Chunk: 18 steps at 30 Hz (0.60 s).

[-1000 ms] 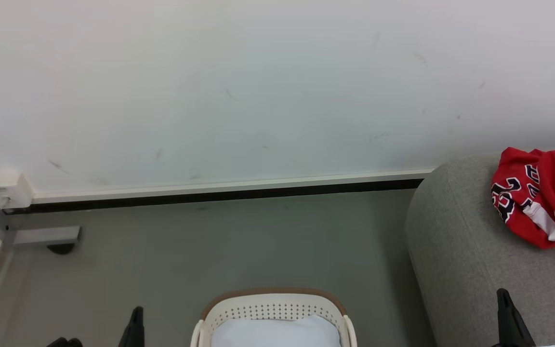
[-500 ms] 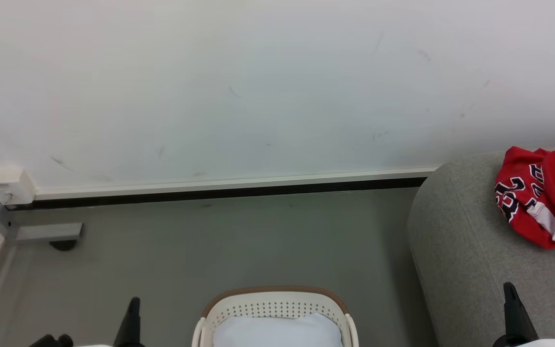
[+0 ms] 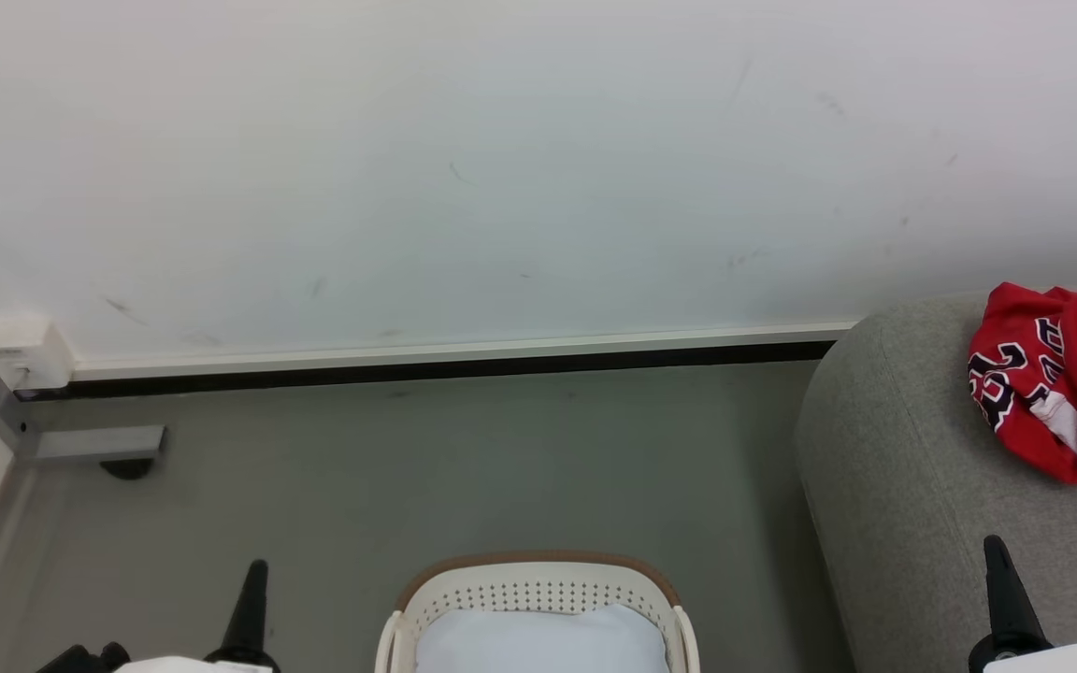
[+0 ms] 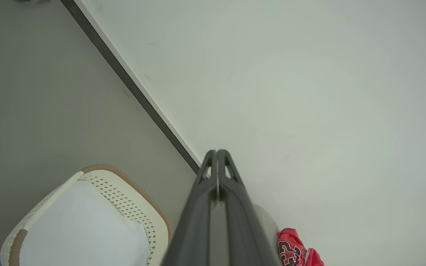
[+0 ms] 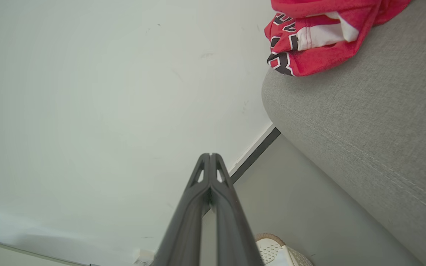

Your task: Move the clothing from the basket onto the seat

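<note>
We find the clothing [image 3: 1057, 383] lying bunched on the seat [image 3: 903, 486], near its rounded end by the wall, so we judge the transfer done. The basket [image 3: 538, 587] stands on the floor between our arms and holds a pale white sheet [image 3: 538, 640]. Our left hand [image 4: 217, 155] and right hand [image 5: 210, 158] each have both fingers pressed together around nothing, held low at our sides, probably a rest pose. The clothing lies ahead of the right hand, well apart from it, and farther from the left hand, beyond the basket.
</note>
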Motion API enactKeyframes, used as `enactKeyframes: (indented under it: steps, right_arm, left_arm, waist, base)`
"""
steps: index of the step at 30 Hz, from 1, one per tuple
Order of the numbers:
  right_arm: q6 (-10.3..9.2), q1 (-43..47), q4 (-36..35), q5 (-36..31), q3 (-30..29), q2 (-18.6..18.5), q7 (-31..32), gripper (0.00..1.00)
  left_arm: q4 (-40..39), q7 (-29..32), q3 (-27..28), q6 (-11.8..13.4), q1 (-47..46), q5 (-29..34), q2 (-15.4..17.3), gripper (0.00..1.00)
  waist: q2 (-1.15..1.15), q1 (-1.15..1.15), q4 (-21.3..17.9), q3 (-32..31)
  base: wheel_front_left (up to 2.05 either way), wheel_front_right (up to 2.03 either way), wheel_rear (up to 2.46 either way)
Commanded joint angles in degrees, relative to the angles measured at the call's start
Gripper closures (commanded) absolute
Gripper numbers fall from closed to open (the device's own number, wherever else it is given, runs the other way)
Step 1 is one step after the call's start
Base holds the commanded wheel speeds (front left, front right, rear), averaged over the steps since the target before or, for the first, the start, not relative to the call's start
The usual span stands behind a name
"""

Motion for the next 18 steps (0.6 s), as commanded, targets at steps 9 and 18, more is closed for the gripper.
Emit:
enactKeyframes:
  steps: [9, 18]
  right_arm:
    - [-0.07, -1.6, -1.2, 6.8, -0.7, -0.6, 1.5, 1.0]
    - [-0.08, -1.8, -1.5, 11.9, -1.1, -0.7, 2.8, 1.0]
  left_arm:
    - [-1.0, 1.6, 1.2, -1.0, -1.7, -6.1, -0.1, 1.0]
    - [-1.3, 2.8, 2.0, -1.5, -2.2, -10.8, -0.2, 1.0]
  waist:
    - [0.0, 0.0, 0.3, 0.3]
    - [0.0, 0.0, 0.6, 0.5]
  base:
    - [0.0, 0.0, 0.0]
    - [0.0, 0.0, 0.0]
